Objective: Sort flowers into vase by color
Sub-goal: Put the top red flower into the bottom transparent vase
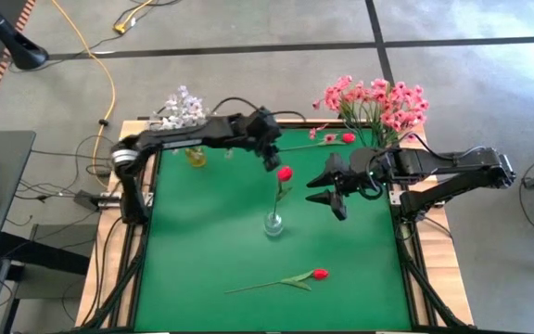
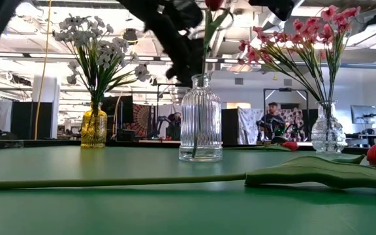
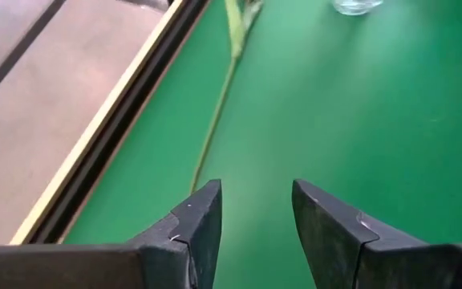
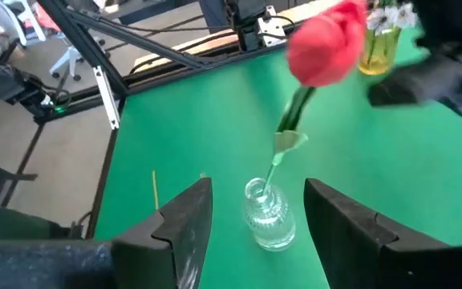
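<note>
You are looking at a green table (image 1: 211,241) with both arms reaching in over its far half. The pink spray (image 1: 378,100) stands in a clear vase (image 2: 328,134) at the far right corner, and the whitish-lavender cluster (image 1: 184,107) stands in a yellow vase (image 2: 94,129) at the far left corner.

Your left gripper (image 1: 272,158) hangs over the far middle of the table, its fingers (image 3: 203,221) apart with nothing between them. Through its wrist camera you see a green stem (image 3: 215,128) lying on the cloth just ahead of the fingertips, near the table's edge, not touching them.

Your right gripper (image 1: 327,193) comes in from the right side, its fingers (image 4: 339,221) about half open and empty. In its wrist view the ribbed glass vase (image 1: 273,224) sits on the cloth between and just beyond the two fingertips, clear of both.

That vase stands at the table's middle and holds one red bud (image 1: 285,173), its stem leaning so the bloom sits toward the far side, between the two grippers and just beside the left one.

A second red bud (image 1: 320,274) lies flat on the near part of the table, well apart from both grippers. A third red bud (image 1: 348,137) lies at the far edge, near the pink spray's vase.
</note>
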`<state>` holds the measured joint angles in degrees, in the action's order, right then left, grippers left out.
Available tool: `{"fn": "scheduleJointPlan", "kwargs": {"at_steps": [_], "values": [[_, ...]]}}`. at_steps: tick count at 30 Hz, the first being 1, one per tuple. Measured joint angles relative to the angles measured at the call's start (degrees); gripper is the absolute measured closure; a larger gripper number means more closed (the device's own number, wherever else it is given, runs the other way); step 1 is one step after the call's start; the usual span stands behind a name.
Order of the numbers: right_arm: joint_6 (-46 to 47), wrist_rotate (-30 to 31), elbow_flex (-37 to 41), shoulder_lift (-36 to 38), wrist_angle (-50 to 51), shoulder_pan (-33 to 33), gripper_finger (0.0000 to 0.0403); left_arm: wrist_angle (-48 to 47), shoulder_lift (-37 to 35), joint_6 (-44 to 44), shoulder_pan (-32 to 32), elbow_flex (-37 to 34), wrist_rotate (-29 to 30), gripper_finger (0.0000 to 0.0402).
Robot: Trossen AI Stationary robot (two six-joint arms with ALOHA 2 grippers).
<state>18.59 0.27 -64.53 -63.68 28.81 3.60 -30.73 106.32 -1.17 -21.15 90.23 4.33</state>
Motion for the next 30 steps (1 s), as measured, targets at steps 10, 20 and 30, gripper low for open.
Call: {"fn": "scheduleJointPlan", "kwargs": {"at_steps": [10, 20, 30], "values": [[10.1, 0.0, 0.0, 0.0, 0.08, 0.89, 0.018, -1.52, 14.2, 2.58, -4.76, 11.76, -3.02, 0.026], [12.66, 4.38, 0.0, -0.13, -1.01, 3.15, 0.018, 3.76, 21.15, 10.53, -7.18, 12.1, -10.33, 0.026], [13.53, 4.68, 0.0, -0.13, -1.59, 3.02, 0.018, -0.11, 23.26, 12.39, -7.8, 12.1, -9.98, 0.026]]}}
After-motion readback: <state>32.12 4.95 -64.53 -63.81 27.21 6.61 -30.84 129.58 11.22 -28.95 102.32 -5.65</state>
